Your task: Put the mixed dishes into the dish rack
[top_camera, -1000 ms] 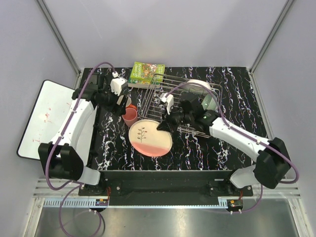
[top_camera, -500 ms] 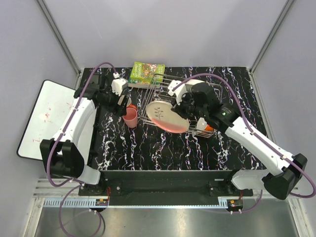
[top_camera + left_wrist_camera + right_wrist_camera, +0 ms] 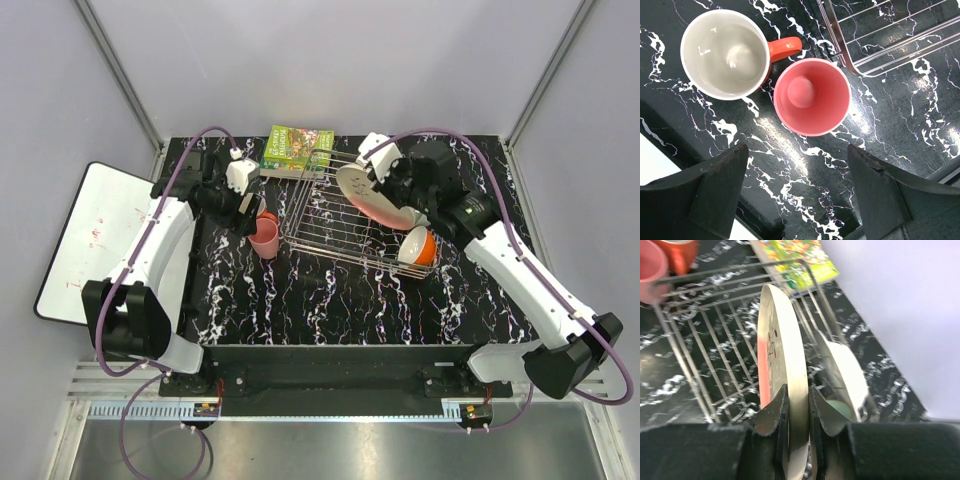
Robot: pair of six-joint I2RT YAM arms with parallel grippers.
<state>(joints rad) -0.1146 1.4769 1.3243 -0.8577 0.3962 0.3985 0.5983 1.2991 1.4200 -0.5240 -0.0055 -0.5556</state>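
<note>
Over the rack [image 3: 312, 226], right fingers [image 3: 771, 422] clamp the plate [image 3: 790, 385], just lifted off the desk [image 3: 330, 300]; slotting comes next; left fingers [image 3: 715, 190] apart

Pink/cream plate [image 3: 362, 188] w/ leaf sprig, silver rack [image 3: 320, 225], salmon cup [image 3: 811, 96].

my right gripper [image 3: 797, 392] shows its fingers only in its own wrist view. from above it is buried under its wrist and the pink-and-cream plate [image 3: 358, 183]. the plate's lower rim is hidden between those fingers. behind it, the large white plate [image 3: 842, 372] covers all but a sliver of the pale green bowl [image 3: 836, 407]. the green book [image 3: 795, 260] is blurred and cut by the top edge, and a salmon-pink cup [image 3: 650, 270] is cropped at the left. the left gripper [image 3: 797, 155] has fingers [image 3: 715, 195] running off the bottom, and only a corner of the dish rack [image 3: 890, 35] shows there. the scribbles on the white board [image 3: 100, 215] are too small to read.
</note>
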